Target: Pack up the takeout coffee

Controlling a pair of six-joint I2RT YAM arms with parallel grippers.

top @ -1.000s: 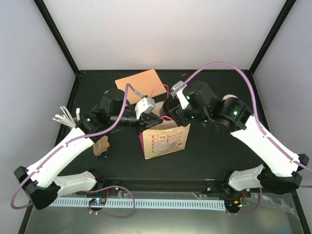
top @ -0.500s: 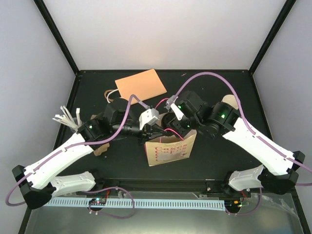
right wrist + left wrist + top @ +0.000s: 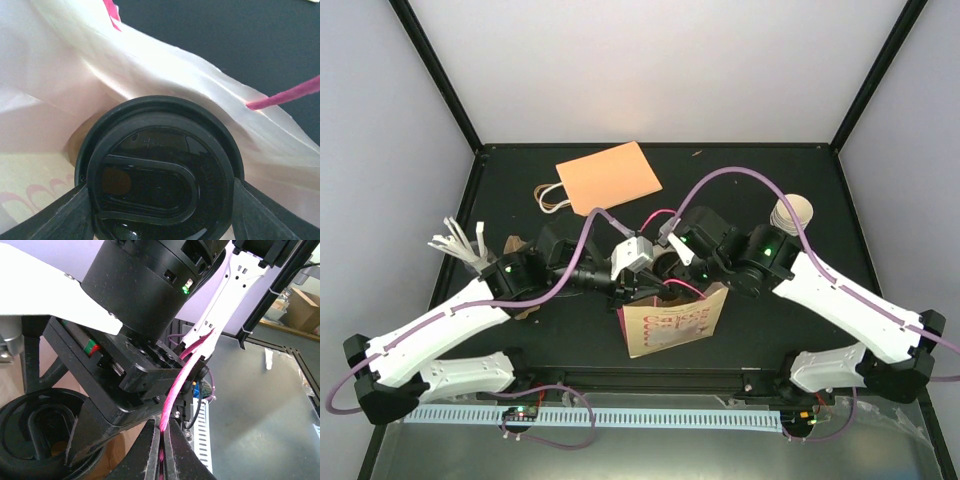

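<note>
My right gripper [image 3: 161,190] clamps the black-lidded coffee cup [image 3: 160,160] inside the paper bag's [image 3: 670,325] mouth. My left gripper [image 3: 161,440] pinches the bag's pink handle [image 3: 174,387]. I cannot read its pink lettering.

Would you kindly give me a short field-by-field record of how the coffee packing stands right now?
Left gripper: shut on the pink handle of the paper bag
Right gripper: shut on the takeout coffee, which has a black lid
Coffee position: at the bag's mouth, not yet released
Elsewhere on table: second cup, flat orange bag, white sticks
</note>
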